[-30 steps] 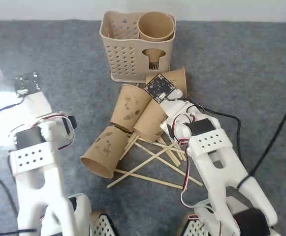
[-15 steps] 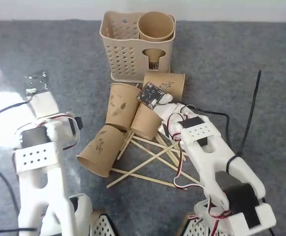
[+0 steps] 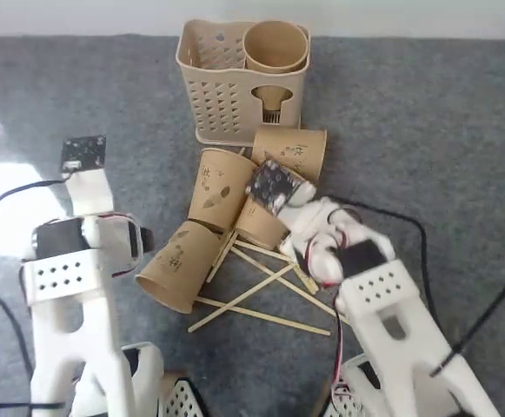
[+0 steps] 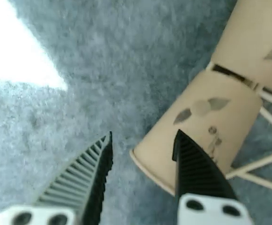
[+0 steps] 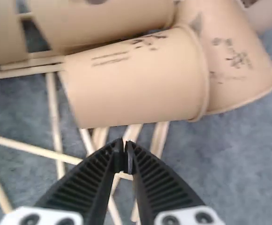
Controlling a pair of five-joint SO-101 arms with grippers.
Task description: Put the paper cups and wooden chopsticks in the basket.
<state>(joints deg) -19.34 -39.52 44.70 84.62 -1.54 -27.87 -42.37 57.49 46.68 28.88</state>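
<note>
The beige basket point(image 3: 235, 95) stands at the back with one paper cup point(image 3: 275, 45) upright inside. Several paper cups lie on their sides in front of it: one by the basket point(image 3: 294, 152), one point(image 3: 217, 187) to its left, a middle cup point(image 3: 261, 224), and a front-left cup point(image 3: 174, 265). Wooden chopsticks point(image 3: 261, 291) are scattered beneath and in front of them. My left gripper point(image 4: 143, 138) is open, just beside the rim of the front-left cup point(image 4: 206, 126). My right gripper point(image 5: 125, 143) is shut, tips over the chopsticks point(image 5: 56, 122) just below the middle cup point(image 5: 136, 79).
Grey carpet point(image 3: 426, 130) covers the table, with free room to the right of the basket and at the far left. A black cable point(image 3: 495, 295) runs along the right side near the right arm.
The left arm's wrist has swung right toward the front-left cup. The right arm's wrist has drawn back toward the front, and the lying cups have shifted a little left.
</note>
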